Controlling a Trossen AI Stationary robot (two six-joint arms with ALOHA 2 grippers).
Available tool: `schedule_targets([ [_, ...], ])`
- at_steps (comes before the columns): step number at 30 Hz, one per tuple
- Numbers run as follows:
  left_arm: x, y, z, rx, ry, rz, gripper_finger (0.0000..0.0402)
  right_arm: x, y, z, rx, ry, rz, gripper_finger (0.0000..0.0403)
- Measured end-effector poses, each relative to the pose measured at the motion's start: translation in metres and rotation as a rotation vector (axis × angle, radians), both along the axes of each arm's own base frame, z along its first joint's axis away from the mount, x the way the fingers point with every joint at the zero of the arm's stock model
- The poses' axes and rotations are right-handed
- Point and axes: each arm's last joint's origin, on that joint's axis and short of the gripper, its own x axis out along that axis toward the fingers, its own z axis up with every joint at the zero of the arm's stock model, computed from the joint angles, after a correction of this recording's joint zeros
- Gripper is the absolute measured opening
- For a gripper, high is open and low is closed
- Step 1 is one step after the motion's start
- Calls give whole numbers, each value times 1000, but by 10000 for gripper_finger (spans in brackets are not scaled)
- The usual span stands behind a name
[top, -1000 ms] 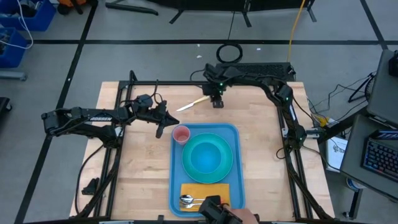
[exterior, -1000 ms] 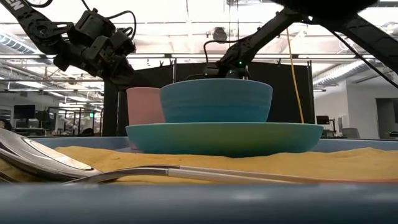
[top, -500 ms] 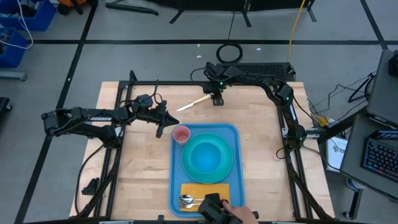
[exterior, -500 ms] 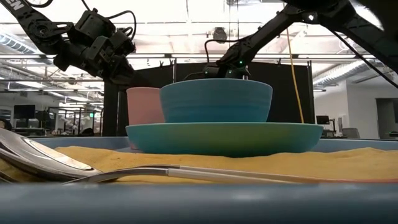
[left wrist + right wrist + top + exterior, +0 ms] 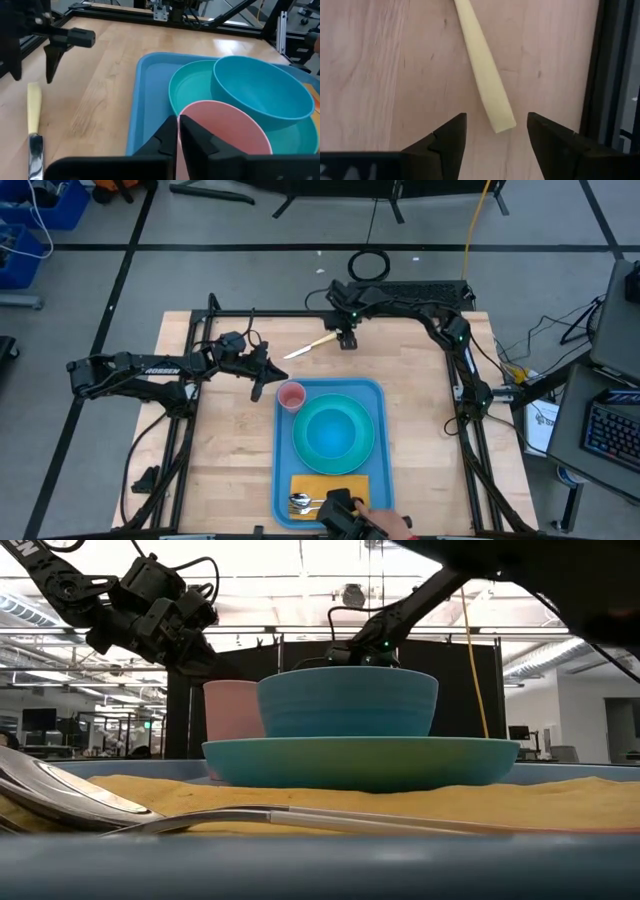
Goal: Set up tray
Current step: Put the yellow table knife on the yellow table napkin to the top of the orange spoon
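Observation:
The blue tray [image 5: 284, 442] lies at the table's near middle. It carries a turquoise plate [image 5: 364, 452] with a blue bowl [image 5: 332, 430] on it, a pink cup [image 5: 291, 396], and a yellow napkin [image 5: 350, 482] bearing a spoon [image 5: 300, 503]. A knife with a cream handle [image 5: 312, 345] lies flat on the wood beyond the tray. My right gripper [image 5: 496, 135] hangs open above it, a finger on each side of the handle's free end [image 5: 497, 120], touching nothing. My left gripper [image 5: 178, 134] is shut and empty, just left of the cup [image 5: 225, 131].
A black metal frame [image 5: 300, 314] runs along the table's far and side edges, close behind the knife. At the near edge a person's hand [image 5: 385, 525] holds a dark object [image 5: 340, 508] over the napkin. Bare wood [image 5: 225, 450] lies left of the tray.
My right gripper has shifted slightly toward the far edge over the knife handle's end and opened wider. The knife and the things on the tray lie as before.

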Motion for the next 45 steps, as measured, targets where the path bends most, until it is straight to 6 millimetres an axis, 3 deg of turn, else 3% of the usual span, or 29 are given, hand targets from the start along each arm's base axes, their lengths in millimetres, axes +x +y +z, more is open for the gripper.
schedule_targets([
  [20, 0, 0, 0, 9, 0, -4, 30, 4, 2, -4, -13, -2, 34, 186],
  [29, 0, -1, 0, 9, -1, -6, 31, 6, -1, -29, -1, 55, 44, 173],
  [36, 0, -1, 0, 21, -1, -12, 31, 6, -1, -27, -13, 47, 76, 169],
  [40, 0, -1, 0, 22, -2, -12, 31, 6, -1, -27, -5, 45, 77, 147],
  [45, 0, -1, 0, 22, -2, -11, 31, 7, 2, -28, -2, 50, 98, 81],
])
